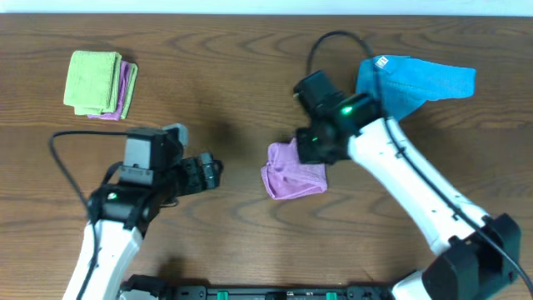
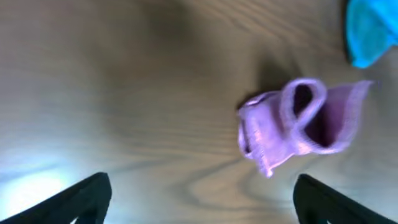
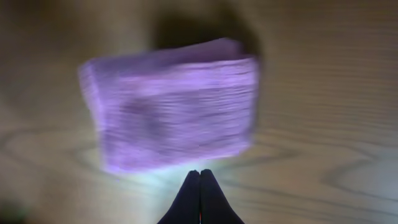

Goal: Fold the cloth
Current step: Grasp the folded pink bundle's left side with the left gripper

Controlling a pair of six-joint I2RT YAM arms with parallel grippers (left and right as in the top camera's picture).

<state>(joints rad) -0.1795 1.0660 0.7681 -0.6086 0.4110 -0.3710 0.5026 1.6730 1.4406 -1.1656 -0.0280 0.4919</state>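
Lying loosely folded on the wooden bench (image 1: 225, 75), the purple cloth (image 1: 293, 171) is seen just beside the right end effector (image 3: 200, 177), whose fingers (image 3: 191, 196) are pressed together on nothing; the left end effector (image 2: 202, 182) is spread wide open, apart from the cloth

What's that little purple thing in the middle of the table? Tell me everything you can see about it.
The purple cloth is a soft, towel-like rag, folded into a small, untidy bundle with one edge curled up in a loop. It lies on the wooden table near the middle. The right gripper, shut, hangs at its edge; whether it touches the cloth cannot be told.
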